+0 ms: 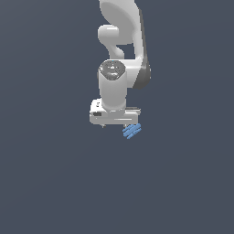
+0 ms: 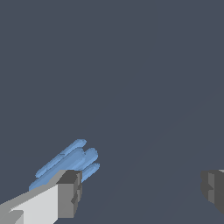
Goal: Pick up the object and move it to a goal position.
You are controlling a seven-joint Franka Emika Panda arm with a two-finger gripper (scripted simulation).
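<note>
Currently I see the jaws spread wide and released, holding nothing; the blue object (image 1: 131, 131) (image 2: 70, 161) lies beside one finger (image 2: 69, 194), lower centre of the exterior view.

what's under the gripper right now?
The blue object lies off-centre under the gripper, beside one finger. That finger covers its near end. Jaws are wide apart, empty between.

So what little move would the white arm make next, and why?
Probably a small sideways shift toward the small bright-blue ridged object. The white gripper is open, but the object lies off-centre, partly behind one finger rather than between the two, so closing now would likely miss.
</note>
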